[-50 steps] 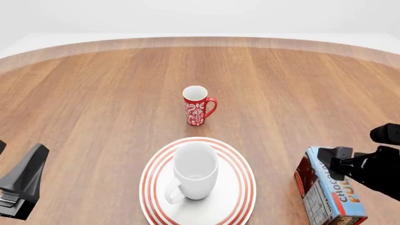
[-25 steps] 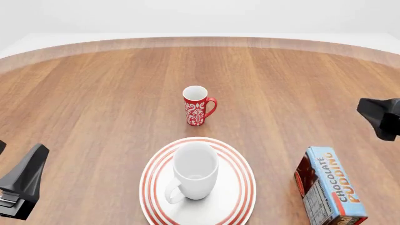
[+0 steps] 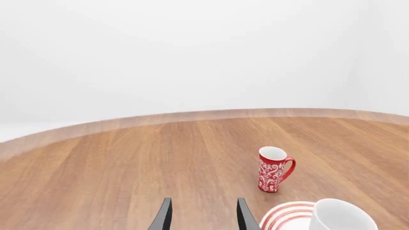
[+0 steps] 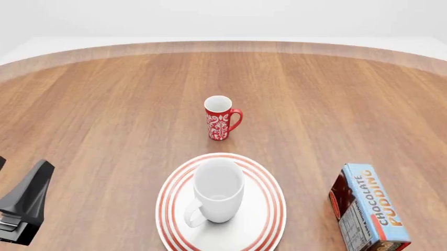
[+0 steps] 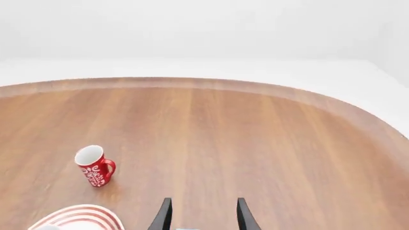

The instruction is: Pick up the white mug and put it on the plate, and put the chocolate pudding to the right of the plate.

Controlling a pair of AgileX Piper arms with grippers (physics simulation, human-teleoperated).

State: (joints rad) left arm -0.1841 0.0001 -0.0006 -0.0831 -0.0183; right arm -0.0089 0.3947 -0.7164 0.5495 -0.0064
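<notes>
The white mug (image 4: 219, 191) stands upright on the plate (image 4: 274, 209), handle toward the near left. The chocolate pudding (image 4: 368, 209) stands upright on the table to the right of the plate, apart from it. My left gripper (image 4: 31, 196) is at the near left, open and empty; its wrist view shows its fingers (image 3: 164, 216) apart, with the plate (image 3: 286, 218) and white mug (image 3: 342, 218) off to one side. My right gripper (image 5: 202, 218) is out of the front view; its fingers (image 5: 243, 215) are apart with nothing between them, high above the table.
A slim red mug (image 4: 221, 117) with a white floral pattern stands behind the plate near the table's middle; it also shows in the left wrist view (image 3: 273, 170) and the right wrist view (image 5: 95, 166). The plate's rim (image 5: 80, 216) shows in the right wrist view.
My right gripper has drawn back from the chocolate pudding, rising to the right and leaving the front view. The pudding stays standing. The left arm has not moved.
</notes>
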